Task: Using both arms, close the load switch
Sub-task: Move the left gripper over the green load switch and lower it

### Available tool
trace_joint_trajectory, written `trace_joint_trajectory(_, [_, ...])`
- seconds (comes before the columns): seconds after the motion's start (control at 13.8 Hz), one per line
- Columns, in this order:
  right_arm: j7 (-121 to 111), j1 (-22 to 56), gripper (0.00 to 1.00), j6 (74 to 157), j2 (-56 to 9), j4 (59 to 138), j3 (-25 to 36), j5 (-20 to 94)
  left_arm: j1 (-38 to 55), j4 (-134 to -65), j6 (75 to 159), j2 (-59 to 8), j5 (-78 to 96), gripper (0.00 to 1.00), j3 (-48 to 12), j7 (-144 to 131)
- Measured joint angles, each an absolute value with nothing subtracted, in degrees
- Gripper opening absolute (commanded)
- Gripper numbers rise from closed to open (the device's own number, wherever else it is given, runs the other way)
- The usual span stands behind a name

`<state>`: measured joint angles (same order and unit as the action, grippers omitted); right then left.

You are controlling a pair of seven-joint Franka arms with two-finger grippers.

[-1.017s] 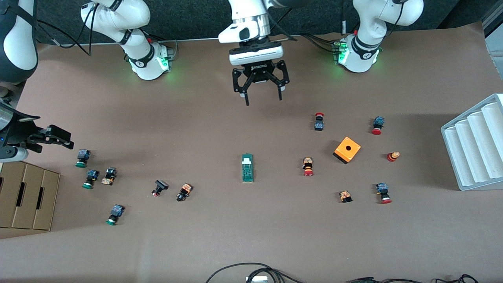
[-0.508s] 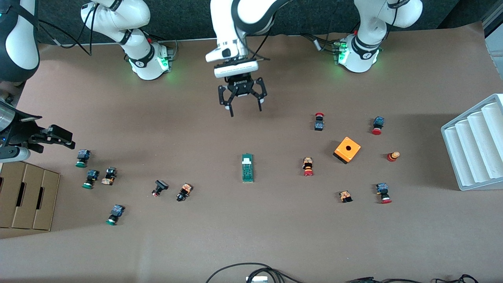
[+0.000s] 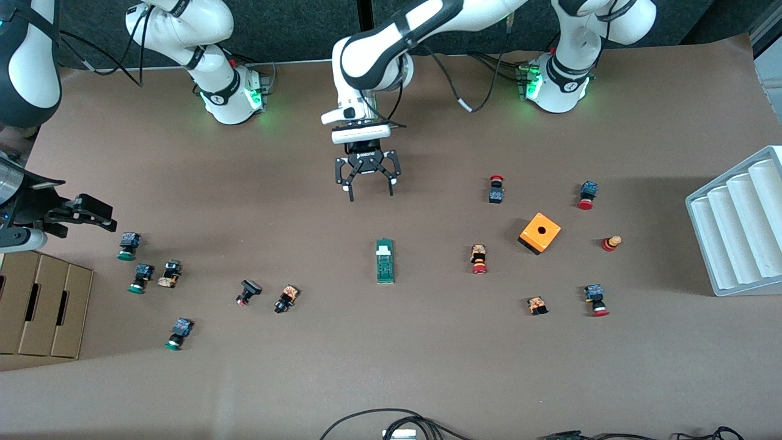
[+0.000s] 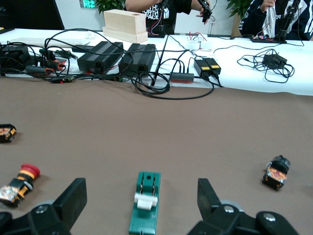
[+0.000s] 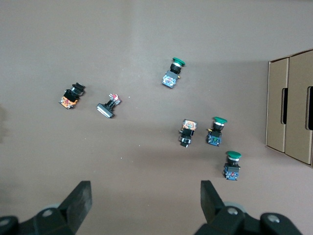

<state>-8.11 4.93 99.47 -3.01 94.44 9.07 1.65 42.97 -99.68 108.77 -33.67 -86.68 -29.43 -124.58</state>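
Note:
The load switch [image 3: 385, 261] is a narrow dark-green block lying flat mid-table, its white sliding piece at the end toward the arms' bases. In the left wrist view the load switch [image 4: 145, 203] shows between the two fingers, lower down and apart from them. My left gripper [image 3: 371, 195] [image 4: 141, 196] hangs open and empty over bare table between the bases and the switch. My right gripper [image 3: 101, 215] [image 5: 145, 193] waits open and empty over the right arm's end of the table, near green-capped buttons [image 5: 232, 165].
Push buttons [image 3: 479, 258] lie scattered on both sides of the switch. An orange cube [image 3: 540, 233] and a white ribbed rack [image 3: 739, 229] sit toward the left arm's end. A cardboard box [image 3: 43, 305] stands at the right arm's end. Cables [image 3: 391, 421] lie at the table's edge nearest the front camera.
My left gripper has come down and moved toward the load switch, still open. The right arm and the switch have not moved.

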Motion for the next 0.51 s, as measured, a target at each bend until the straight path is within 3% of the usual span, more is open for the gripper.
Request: trace_joint_trajectory(0.51, [-8.19,5.07,0.99,99.46,-3.01,94.43,8.66,1.65,44.6,-99.81,103.81,-41.83,-97.31,1.0,-28.87,-133.68])
